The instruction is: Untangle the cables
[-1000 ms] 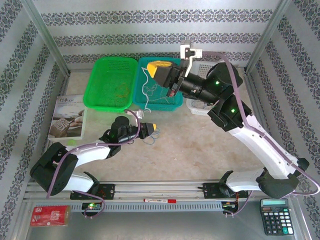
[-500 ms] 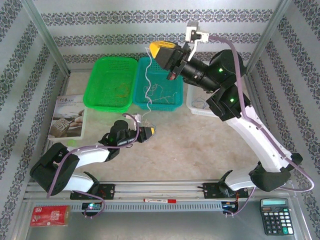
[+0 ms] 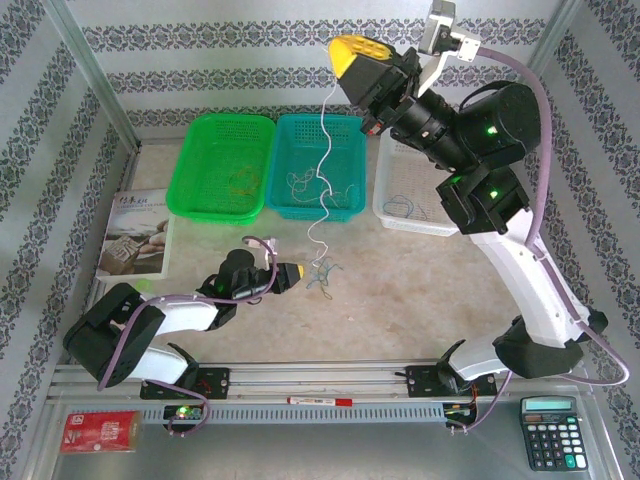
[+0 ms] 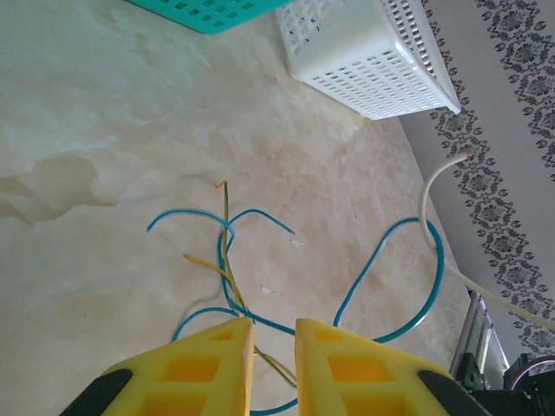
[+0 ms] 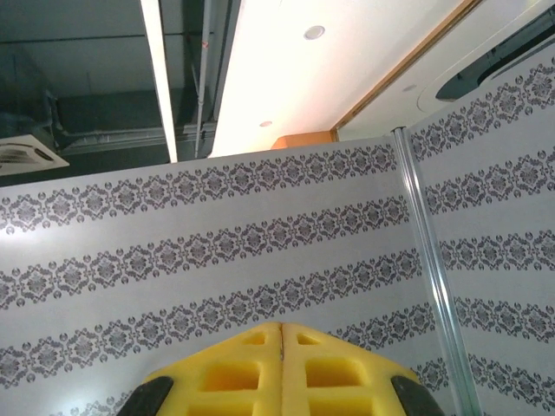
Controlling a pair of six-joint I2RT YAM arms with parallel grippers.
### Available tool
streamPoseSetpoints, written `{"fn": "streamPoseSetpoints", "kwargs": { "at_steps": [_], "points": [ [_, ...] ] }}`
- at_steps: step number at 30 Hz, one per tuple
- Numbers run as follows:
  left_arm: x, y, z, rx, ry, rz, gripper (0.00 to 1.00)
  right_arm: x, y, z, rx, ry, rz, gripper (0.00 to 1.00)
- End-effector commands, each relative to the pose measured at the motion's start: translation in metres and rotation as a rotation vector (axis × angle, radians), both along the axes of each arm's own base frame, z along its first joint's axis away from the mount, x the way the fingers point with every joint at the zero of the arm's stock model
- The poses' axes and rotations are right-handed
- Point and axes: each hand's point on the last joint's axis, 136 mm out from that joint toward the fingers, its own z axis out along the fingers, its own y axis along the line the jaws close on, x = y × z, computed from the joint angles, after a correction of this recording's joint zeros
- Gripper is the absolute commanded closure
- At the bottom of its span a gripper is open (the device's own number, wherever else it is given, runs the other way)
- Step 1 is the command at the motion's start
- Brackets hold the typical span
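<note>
Gripping: right tool [image 3: 343,50] white cable [image 3: 322,140] | left tool [image 4: 273,334] nothing | booklet [image 3: 135,235] illegible

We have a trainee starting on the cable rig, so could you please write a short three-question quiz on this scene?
1. Multiple choice: which cable hangs from the raised right claw? A blue, B white, C yellow.
2. True or false: blue and yellow cables lie on the table just ahead of the left claw.
3. Short answer: how many baskets stand along the far side, and in which colours?
Key: 1 B, the white cable. 2 True. 3 Three: green basket, teal basket, white basket.
</note>
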Motion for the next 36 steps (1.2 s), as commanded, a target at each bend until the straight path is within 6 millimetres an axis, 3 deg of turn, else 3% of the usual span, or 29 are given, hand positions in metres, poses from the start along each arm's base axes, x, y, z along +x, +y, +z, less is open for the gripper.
{"fn": "streamPoseSetpoints", "kwargs": {
  "at_steps": [1, 5, 11, 16, 22, 36],
  "points": [
    [0.0, -0.005, 0.015, -0.041, -0.049, -0.007, 0.77, -0.002, -0.003, 0.006, 0.005, -0.036, -0.002, 1.0],
    [-0.001, -0.006, 0.017, -0.036, -0.054, -0.012, 0.67, -0.001, 0.001, 0.002, -0.001, -0.025, 0.017, 1.0],
    [-0.004, -0.006, 0.024, -0.014, -0.068, -0.035, 0.44, -0.003, 0.005, -0.001, -0.007, -0.021, 0.037, 1.0],
    [-0.003, -0.004, 0.04, -0.019, -0.099, -0.022, 0.35, -0.006, 0.007, -0.001, -0.01, -0.024, 0.046, 1.0],
    [-0.004, -0.007, 0.048, 0.003, -0.116, -0.057, 0.34, -0.006, 0.009, -0.001, -0.009, -0.021, 0.054, 1.0],
    [-0.024, -0.021, 0.028, 0.02, -0.097, -0.168, 0.35, -0.006, 0.014, -0.005, -0.017, -0.016, 0.064, 1.0]
  ]
}}
